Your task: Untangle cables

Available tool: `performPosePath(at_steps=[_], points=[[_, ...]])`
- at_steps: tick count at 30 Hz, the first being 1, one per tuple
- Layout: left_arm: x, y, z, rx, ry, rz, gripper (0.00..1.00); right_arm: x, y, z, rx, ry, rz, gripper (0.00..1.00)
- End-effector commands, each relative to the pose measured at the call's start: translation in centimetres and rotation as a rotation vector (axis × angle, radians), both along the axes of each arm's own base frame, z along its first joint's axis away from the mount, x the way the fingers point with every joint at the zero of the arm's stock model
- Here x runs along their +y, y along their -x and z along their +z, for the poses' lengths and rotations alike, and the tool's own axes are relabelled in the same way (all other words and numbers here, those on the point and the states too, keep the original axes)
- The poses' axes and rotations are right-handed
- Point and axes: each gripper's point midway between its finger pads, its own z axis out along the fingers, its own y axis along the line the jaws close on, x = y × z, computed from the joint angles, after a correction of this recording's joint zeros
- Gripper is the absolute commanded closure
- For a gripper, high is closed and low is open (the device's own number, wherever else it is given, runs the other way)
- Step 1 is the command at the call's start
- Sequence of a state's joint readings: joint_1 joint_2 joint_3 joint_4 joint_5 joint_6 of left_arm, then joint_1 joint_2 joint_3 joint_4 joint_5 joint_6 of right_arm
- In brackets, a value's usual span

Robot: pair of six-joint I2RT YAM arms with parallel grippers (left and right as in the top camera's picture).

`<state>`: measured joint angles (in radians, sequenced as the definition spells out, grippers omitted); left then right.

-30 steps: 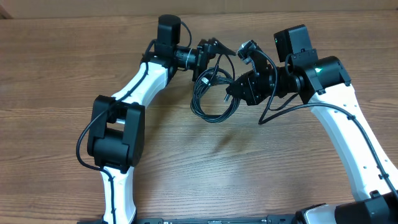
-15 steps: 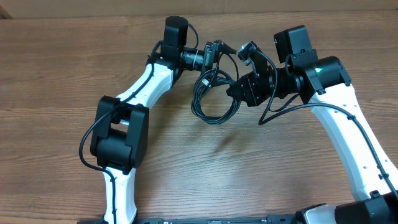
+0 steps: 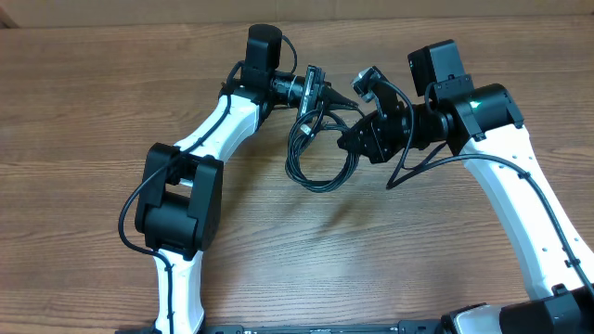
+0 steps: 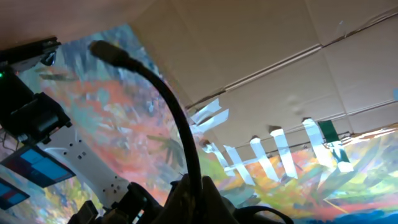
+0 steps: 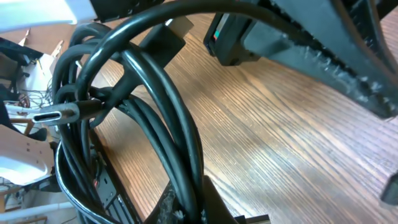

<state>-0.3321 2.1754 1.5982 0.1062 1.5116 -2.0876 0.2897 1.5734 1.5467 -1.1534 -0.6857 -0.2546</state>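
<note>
The cables [image 3: 321, 165] are a black coiled bundle hanging between the two arms, its lower loop over the wooden table. My left gripper [image 3: 313, 93] is at the bundle's top and shut on one strand. In the left wrist view that strand [image 4: 179, 118] rises from between the closed fingers [image 4: 214, 200] and curves up to the left. My right gripper [image 3: 350, 139] is shut on the bundle's right side. The right wrist view shows several thick strands [image 5: 166, 106] running into its jaws [image 5: 193, 211], and a metal-tipped plug [image 5: 51, 116] at the left.
The wooden table [image 3: 93, 130] spreads out to the left and in front. A cardboard wall [image 3: 139, 11] runs along the back edge. The right arm's own black wire [image 3: 418, 165] loops below its wrist. A dark toothed bar [image 5: 336, 59] crosses the upper right of the right wrist view.
My left gripper has stayed at the top of the bundle and shut on a strand. The right gripper has kept its hold, and the bundle has barely shifted.
</note>
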Motion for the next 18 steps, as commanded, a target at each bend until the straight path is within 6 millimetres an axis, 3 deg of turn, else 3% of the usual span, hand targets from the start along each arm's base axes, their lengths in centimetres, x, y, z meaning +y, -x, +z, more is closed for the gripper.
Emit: performPosePath(at_steps=[1, 2, 3, 5, 6, 7, 9, 11, 15, 18], points=[[0.8, -2.5, -0.7, -0.174, -0.004, 0.106, 0.96, 0.4, 0.3, 2.0, -0.029, -0.045, 0.005, 0.96], [2.5, -5.4, 0.3, -0.548, 0.051, 0.194, 0.96, 0.1, 0.4, 1.6, 0.021, -0.024, -0.045, 0.96], [4.2, -7.0, 2.6, -0.817, 0.117, 0.238, 0.96, -0.2, 1.0, 1.0, 0.062, -0.002, -0.051, 0.96], [5.9, -7.7, 6.4, -0.967, 0.183, 0.283, 0.96, -0.6, 1.3, -0.1, 0.117, 0.046, -0.090, 0.96], [7.0, -7.7, 10.8, -1.151, 0.256, 0.318, 0.96, -0.7, 1.0, -0.3, 0.137, 0.051, -0.124, 0.96], [7.7, -7.2, 13.3, -1.235, 0.289, 0.297, 0.96, -0.6, 0.8, -0.2, 0.146, 0.044, -0.143, 0.96], [7.7, -5.8, 15.6, -1.309, 0.315, 0.203, 0.96, -0.5, 0.4, 0.0, 0.161, 0.027, -0.182, 0.96], [6.1, -2.8, 17.5, -1.381, 0.355, 0.048, 0.96, -0.3, -0.3, 0.4, 0.164, 0.004, -0.219, 0.96], [4.5, -0.6, 18.6, -1.401, 0.389, 0.003, 0.96, -0.2, -1.2, 0.8, 0.172, -0.021, -0.273, 0.96], [4.2, -0.2, 18.9, -1.398, 0.394, -0.003, 0.96, -3.2, -3.5, 0.6, 0.205, -0.022, -0.451, 0.96]])
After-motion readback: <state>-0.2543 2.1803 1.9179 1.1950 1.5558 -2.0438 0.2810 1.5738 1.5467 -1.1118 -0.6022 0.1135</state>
